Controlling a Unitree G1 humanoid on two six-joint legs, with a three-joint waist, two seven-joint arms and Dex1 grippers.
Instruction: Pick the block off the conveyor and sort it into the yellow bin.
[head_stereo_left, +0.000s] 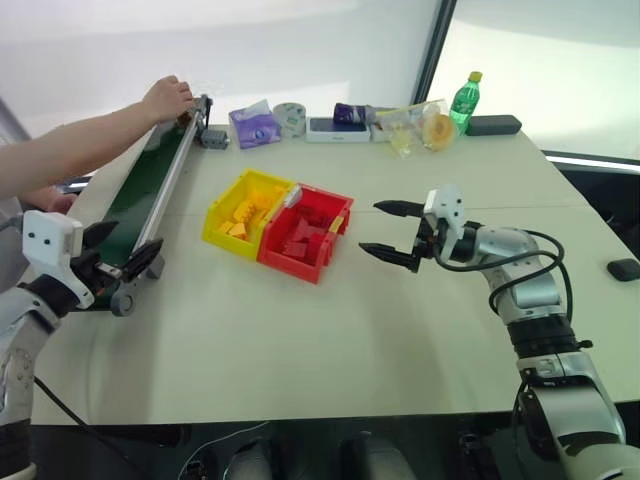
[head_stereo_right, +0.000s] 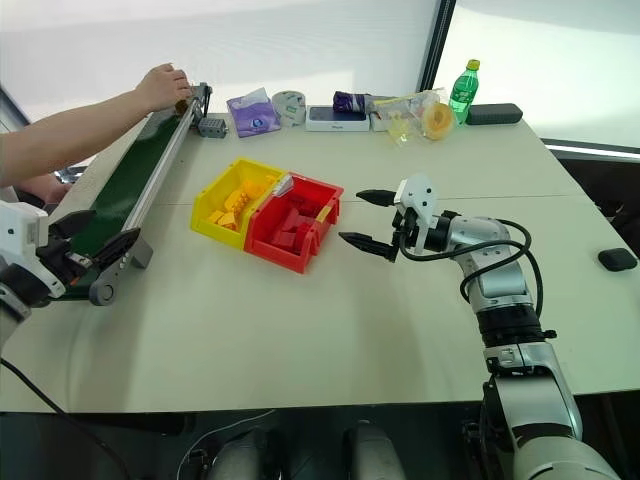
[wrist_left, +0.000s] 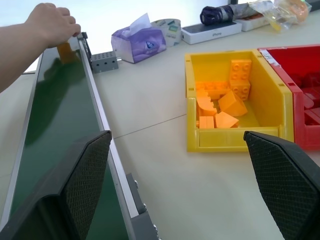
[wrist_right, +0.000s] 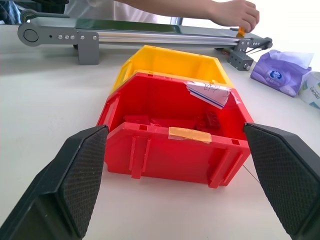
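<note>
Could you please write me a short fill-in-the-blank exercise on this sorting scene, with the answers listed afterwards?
1. A person's hand holds the block at the far end of the ____.
2. The yellow bin is joined to a ____ bin.
3. The right gripper faces the bins with its fingers ____.
4. The left gripper is ____, holding nothing.

Answers: conveyor; red; open; open
</note>
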